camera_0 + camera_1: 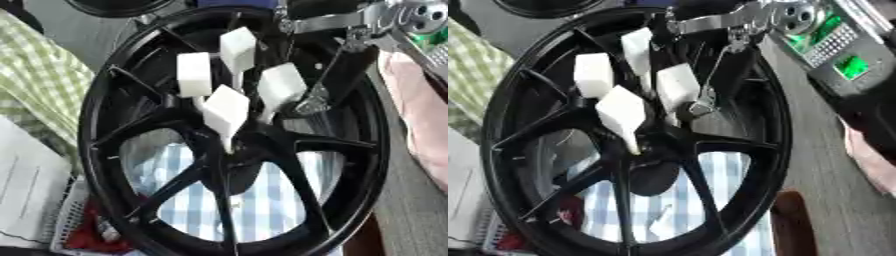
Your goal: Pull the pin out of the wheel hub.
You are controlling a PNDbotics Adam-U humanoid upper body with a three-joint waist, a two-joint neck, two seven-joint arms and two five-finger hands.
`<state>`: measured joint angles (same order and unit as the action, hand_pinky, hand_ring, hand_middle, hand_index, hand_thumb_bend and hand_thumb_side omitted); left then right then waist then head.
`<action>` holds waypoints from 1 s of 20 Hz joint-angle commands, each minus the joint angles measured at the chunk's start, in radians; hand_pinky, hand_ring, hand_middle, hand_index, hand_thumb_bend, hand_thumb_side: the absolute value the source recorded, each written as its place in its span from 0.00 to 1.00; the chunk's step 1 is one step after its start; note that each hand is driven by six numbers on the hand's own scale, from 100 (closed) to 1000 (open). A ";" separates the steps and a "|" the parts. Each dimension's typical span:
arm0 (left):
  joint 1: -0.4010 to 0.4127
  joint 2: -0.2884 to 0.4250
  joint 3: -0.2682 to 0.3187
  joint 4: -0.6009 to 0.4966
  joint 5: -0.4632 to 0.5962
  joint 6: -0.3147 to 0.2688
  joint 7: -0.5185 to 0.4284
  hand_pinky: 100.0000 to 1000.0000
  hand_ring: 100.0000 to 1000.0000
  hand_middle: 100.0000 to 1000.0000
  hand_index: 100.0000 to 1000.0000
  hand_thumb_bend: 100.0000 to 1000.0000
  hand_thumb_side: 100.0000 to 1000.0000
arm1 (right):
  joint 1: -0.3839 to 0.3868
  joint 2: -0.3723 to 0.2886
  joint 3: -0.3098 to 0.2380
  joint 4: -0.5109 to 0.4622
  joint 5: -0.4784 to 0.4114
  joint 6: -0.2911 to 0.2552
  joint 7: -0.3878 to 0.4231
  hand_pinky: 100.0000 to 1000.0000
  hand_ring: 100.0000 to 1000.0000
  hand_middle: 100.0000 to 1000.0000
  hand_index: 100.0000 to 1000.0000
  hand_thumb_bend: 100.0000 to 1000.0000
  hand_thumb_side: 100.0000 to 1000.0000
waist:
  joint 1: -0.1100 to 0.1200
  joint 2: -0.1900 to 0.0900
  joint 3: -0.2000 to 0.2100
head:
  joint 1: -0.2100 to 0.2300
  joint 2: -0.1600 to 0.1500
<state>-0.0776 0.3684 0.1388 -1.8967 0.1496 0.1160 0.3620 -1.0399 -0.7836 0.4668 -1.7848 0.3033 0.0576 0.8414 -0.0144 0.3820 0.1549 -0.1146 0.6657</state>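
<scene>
Right hand [328, 85] inside wheel hub [232, 145] rim — beside pins [226, 111].

Four pins [226, 112] stand in the wheel hub [229, 145], centre.

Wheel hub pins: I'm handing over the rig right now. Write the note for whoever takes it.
Right hand: reaching in from the upper right through the wheel, close beside the rightmost pin; grip and contact cannot be told.
Left hand: not in view.
Things: four white-headed pins stand clustered above the hub, stems running down into it.
Done: the approach only; no pin appears pulled.
Left: close on one pin's head, probably the rightmost, and draw it out along its stem.
</scene>
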 commanded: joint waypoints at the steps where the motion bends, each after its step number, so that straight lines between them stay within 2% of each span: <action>1: -0.003 0.016 0.004 -0.009 0.000 0.000 -0.002 0.71 0.53 0.64 0.67 0.40 0.65 | -0.029 -0.046 -0.032 -0.013 -0.027 0.020 -0.011 0.67 0.49 0.27 0.40 0.36 0.14 | 0.017 -0.032 0.000 | -0.004 -0.003; 2: -0.003 0.016 0.004 -0.009 -0.001 0.000 -0.002 0.71 0.53 0.64 0.67 0.40 0.65 | -0.034 -0.054 -0.038 -0.005 -0.041 0.028 -0.013 0.67 0.49 0.27 0.40 0.36 0.14 | 0.017 -0.035 -0.001 | -0.005 -0.002; 3: -0.002 0.016 0.005 -0.009 -0.001 0.000 -0.002 0.71 0.53 0.64 0.67 0.40 0.65 | -0.041 -0.063 -0.046 0.005 -0.060 0.038 -0.014 0.67 0.48 0.26 0.39 0.29 0.18 | 0.016 -0.038 -0.001 | -0.007 0.000; 4: -0.002 0.016 0.005 -0.009 -0.002 0.000 -0.002 0.71 0.53 0.64 0.67 0.40 0.65 | -0.049 -0.072 -0.055 0.016 -0.082 0.048 -0.015 0.67 0.48 0.26 0.39 0.36 0.14 | 0.016 -0.040 -0.002 | -0.008 0.001; 9: 0.000 0.018 0.006 -0.009 -0.005 0.000 0.000 0.71 0.53 0.64 0.67 0.40 0.65 | -0.080 -0.125 -0.115 0.084 -0.172 0.083 -0.024 0.67 0.48 0.25 0.39 0.36 0.14 | 0.014 -0.054 -0.007 | -0.008 0.002; 13: 0.003 0.020 0.008 -0.008 -0.007 0.001 0.001 0.71 0.53 0.64 0.67 0.40 0.65 | -0.069 -0.185 -0.176 0.116 -0.227 0.092 -0.052 0.67 0.47 0.25 0.39 0.36 0.14 | 0.012 -0.061 -0.015 | -0.007 0.004; 17: 0.007 0.022 0.012 -0.008 -0.009 0.002 0.004 0.71 0.53 0.64 0.67 0.40 0.65 | 0.035 -0.307 -0.293 0.109 -0.303 0.100 -0.149 0.67 0.47 0.25 0.38 0.36 0.14 | 0.012 -0.063 -0.028 | -0.001 0.006; 20: 0.009 0.023 0.016 -0.009 -0.010 0.002 0.008 0.71 0.53 0.63 0.67 0.41 0.65 | 0.186 -0.423 -0.408 0.105 -0.348 0.099 -0.259 0.67 0.47 0.25 0.38 0.36 0.14 | 0.012 -0.062 -0.039 | 0.008 0.006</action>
<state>-0.0691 0.3684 0.1406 -1.8943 0.1412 0.1184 0.3661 -0.8433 -1.1268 0.1156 -1.6727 -0.0192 0.1564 0.6209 -0.0144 0.3609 0.1151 -0.1111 0.6754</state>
